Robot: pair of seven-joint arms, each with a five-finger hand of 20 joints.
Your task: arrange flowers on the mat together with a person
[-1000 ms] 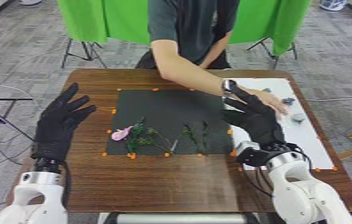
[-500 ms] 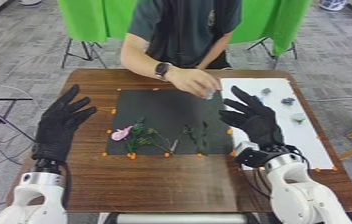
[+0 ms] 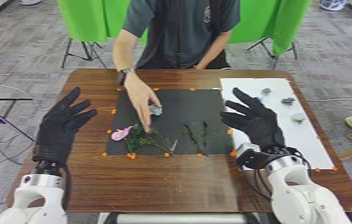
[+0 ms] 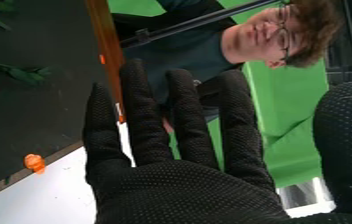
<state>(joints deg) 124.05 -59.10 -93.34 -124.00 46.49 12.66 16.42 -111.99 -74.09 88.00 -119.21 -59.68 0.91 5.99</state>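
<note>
My right hand (image 3: 254, 121) is held with straight fingers over the left part of the white sheet (image 3: 283, 100), beside the dark mat (image 3: 186, 106). In the right wrist view the right hand (image 4: 177, 192) has its fingers spread and nothing in them. My left hand (image 3: 59, 125), also open, is left of the mat. A person's hand (image 3: 139, 99) reaches over the mat's left part, with a light blue flower (image 3: 156, 110) at its fingers. On the mat lie a pink flower (image 3: 121, 133) and several green stems (image 3: 195, 136); the fingertips are just above the leftmost stems.
Small grey-blue flower heads (image 3: 288, 101) and a pale one (image 3: 299, 117) lie on the white sheet at the right. Orange markers (image 3: 132, 156) line the mat's edges on the brown table (image 3: 155, 185). The person sits at the table's far edge.
The person's hand has gone from the white sheet, across the mat's far right corner, to the mat's left part, carrying the light blue flower. Both my hands have stayed about where they were.
</note>
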